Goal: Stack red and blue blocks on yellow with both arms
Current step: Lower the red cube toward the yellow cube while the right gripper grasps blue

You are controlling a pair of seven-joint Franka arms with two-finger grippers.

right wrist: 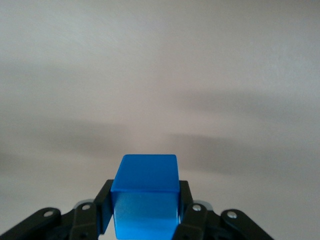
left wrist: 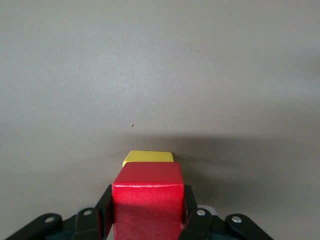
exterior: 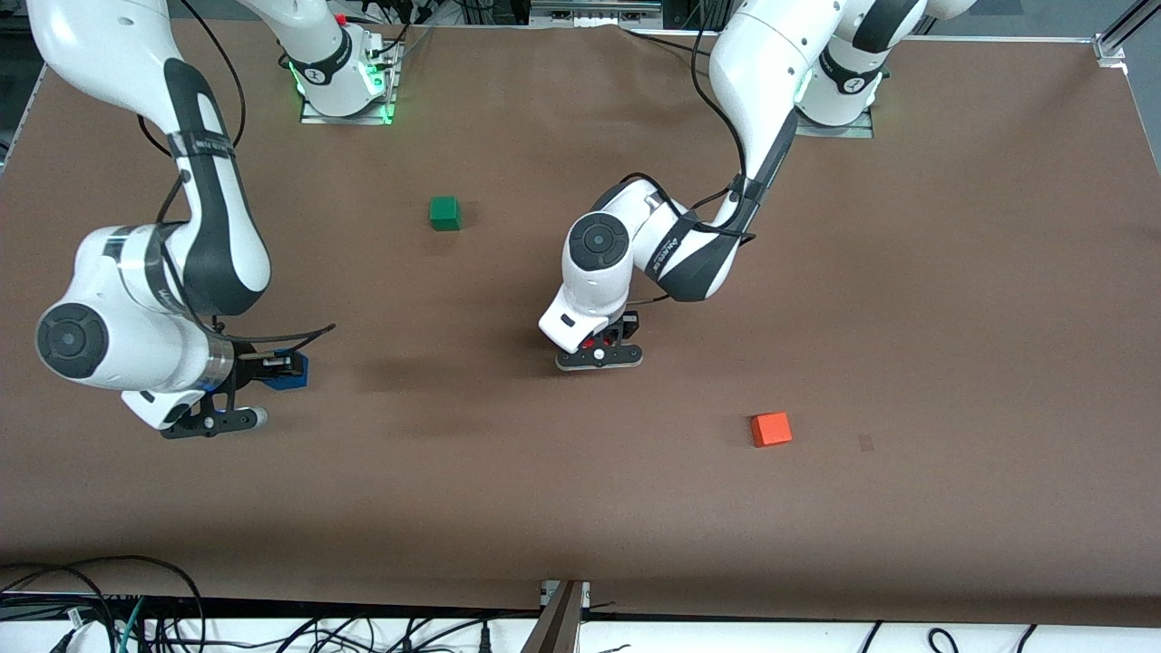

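My left gripper (exterior: pixel 600 352) is low over the middle of the table, shut on the red block (left wrist: pixel 147 200), which sits between its fingers (left wrist: pixel 104 210). The yellow cube (left wrist: pixel 148 157) shows just past the red block's edge, directly under it; I cannot tell if they touch. The yellow cube is hidden in the front view. My right gripper (exterior: pixel 272 367) is toward the right arm's end of the table, shut on the blue block (exterior: pixel 290 370). In the right wrist view the blue block (right wrist: pixel 145 195) hangs above bare table.
A green cube (exterior: pixel 444 213) lies nearer the robot bases, between the two arms. An orange cube (exterior: pixel 771 429) lies nearer the front camera, toward the left arm's end. Cables run along the table's front edge.
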